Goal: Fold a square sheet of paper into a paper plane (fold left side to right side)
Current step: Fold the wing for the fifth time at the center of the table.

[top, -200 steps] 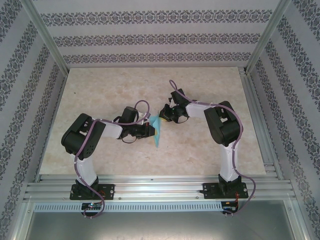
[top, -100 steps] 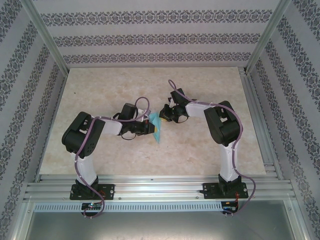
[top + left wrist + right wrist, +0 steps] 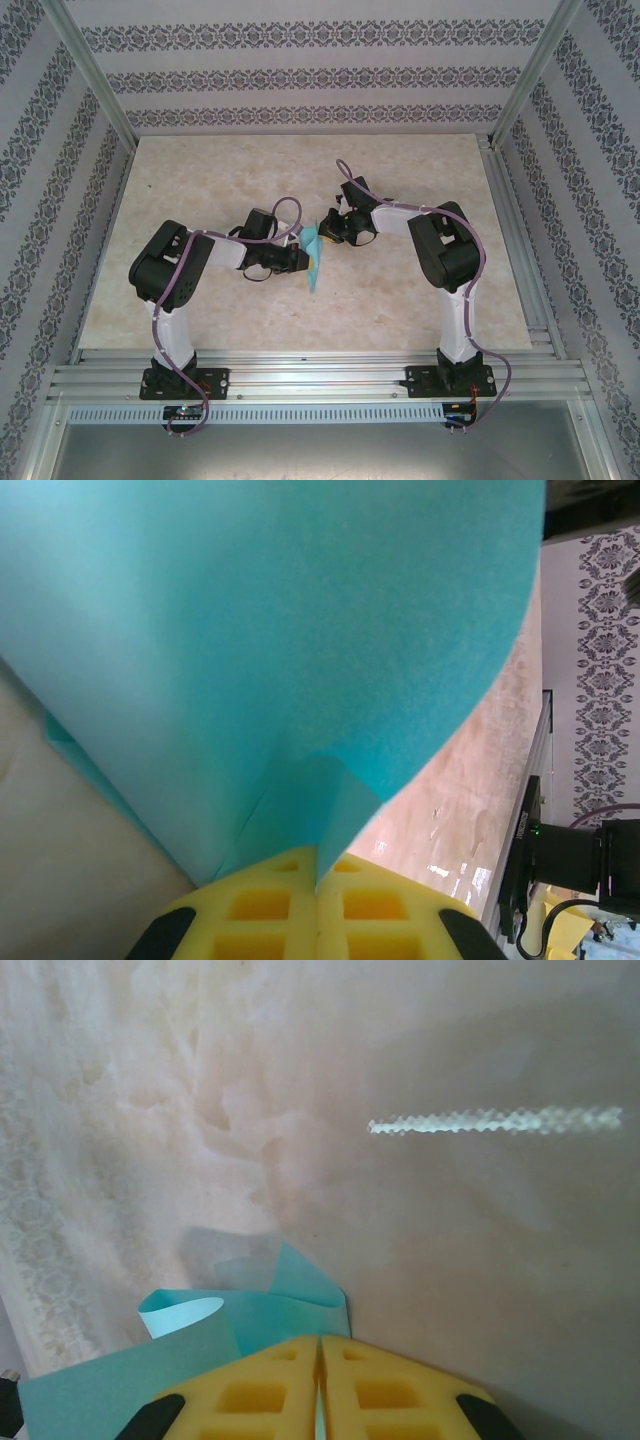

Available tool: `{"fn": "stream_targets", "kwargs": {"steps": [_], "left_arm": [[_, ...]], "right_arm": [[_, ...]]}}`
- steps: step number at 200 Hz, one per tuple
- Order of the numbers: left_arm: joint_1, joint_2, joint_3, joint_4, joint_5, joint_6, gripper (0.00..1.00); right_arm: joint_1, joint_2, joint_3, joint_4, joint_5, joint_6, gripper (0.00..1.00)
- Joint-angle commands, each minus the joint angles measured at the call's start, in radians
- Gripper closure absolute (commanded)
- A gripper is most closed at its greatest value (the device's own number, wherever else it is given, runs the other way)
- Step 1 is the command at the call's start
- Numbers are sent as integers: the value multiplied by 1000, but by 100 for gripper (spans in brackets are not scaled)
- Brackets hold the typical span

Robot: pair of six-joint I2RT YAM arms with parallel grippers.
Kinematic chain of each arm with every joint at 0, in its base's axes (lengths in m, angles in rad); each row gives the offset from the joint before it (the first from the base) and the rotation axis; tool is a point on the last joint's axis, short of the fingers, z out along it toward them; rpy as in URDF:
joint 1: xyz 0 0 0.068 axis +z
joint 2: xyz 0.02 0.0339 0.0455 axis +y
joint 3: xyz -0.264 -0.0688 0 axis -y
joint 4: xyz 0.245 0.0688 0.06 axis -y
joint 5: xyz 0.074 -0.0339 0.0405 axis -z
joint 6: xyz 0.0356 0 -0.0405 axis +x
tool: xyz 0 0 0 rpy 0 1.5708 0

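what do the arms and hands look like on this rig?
Left arm and right arm match: black joint housings, white links, a purple cable looped along each. Left hand and right hand have yellow pads with square pockets, black at the outer edges.

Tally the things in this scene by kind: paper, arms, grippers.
Sheet of paper: 1
Robot arms: 2 (left arm, right arm)
Grippers: 2 (left gripper, right gripper), only the left shut on the sheet
Total: 5
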Motion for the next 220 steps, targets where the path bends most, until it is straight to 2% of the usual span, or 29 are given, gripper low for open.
{"fn": "stream_targets", "kwargs": {"steps": [1,46,75,132,170,220], "left_arm": [[16,18,15,-16,12,47,100],[29,28,-14,39,23,24,100],[40,40,-36,86,37,2,100],[63,72,-65,168,67,-39,100],[81,78,-72,167,71,-35,100],[88,77,-81,159,62,-23,100]], "right_arm": [[2,5,-42,-57,37,-18,88],[-53,-142,-96,-94,59,-49,79],[-60,-249,-188,-88,53,-67,78],[59,-362,-363,65,24,17,82],[148,-359,-384,137,34,87,86],[219,-341,-410,184,41,157,86]]}}
